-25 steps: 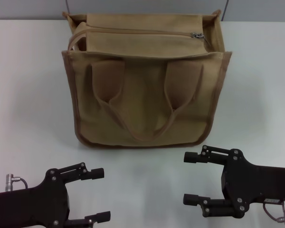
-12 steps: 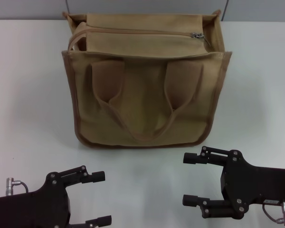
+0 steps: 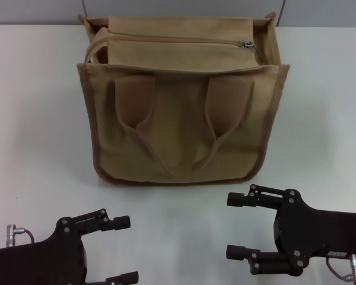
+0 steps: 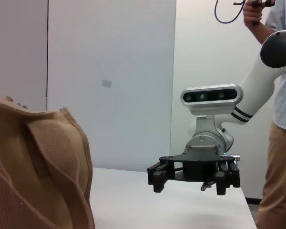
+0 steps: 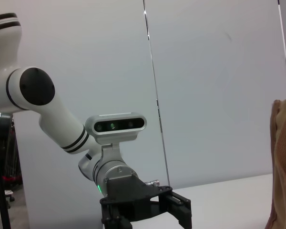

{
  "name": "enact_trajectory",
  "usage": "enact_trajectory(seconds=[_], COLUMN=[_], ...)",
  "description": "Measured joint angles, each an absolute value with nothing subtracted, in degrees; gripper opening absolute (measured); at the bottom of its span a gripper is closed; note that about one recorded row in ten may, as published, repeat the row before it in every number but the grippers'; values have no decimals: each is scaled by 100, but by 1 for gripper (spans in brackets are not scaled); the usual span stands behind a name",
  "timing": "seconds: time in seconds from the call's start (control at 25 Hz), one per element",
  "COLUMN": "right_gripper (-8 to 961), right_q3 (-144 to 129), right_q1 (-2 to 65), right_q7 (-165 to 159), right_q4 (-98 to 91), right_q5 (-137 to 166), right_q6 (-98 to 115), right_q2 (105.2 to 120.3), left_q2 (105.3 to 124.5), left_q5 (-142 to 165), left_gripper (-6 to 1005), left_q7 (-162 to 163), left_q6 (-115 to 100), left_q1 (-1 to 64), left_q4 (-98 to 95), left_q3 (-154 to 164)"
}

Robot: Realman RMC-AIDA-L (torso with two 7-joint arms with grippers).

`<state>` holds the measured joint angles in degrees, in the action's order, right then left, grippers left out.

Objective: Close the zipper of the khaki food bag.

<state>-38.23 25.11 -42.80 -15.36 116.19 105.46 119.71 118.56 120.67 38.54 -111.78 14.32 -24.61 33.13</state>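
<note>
The khaki food bag (image 3: 181, 119) stands upright mid-table with its one looped handle hanging down its front face. Along its top runs the zipper (image 3: 166, 40), with the small silver pull tab (image 3: 246, 44) at the right end. My left gripper (image 3: 123, 249) hovers open near the table's front left, well short of the bag. At the front right, my right gripper (image 3: 232, 225) is open too and holds nothing. The left wrist view shows the bag's side (image 4: 38, 167) and the right gripper (image 4: 190, 179) farther off. The right wrist view shows the left gripper (image 5: 148, 210) and the bag's edge (image 5: 282, 167).
The white table (image 3: 35, 119) spreads around the bag on both sides, with a grey wall behind. A person (image 4: 276, 143) in khaki trousers stands beside the robot at the table's far side in the left wrist view.
Both grippers have drifted slightly back toward the near edge of the table, the left one a little more. The bag and the zipper pull have not moved.
</note>
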Motion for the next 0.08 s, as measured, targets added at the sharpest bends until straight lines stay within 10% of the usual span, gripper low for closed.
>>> enact_trajectory(seconds=[0.08], right_gripper=[768], right_q3=[-3823], right_q1=[2512], right_q7=[-4279], right_q4=[-1533], right_q5=[11619], right_q6=[10546], right_q2=[11971], left_q2=[11856], left_q5=[12067], left_gripper=[776], left_q7=[3853], left_q6=[-11179], left_q1=[1419], left_q4=[-2460], left_q3=[3313])
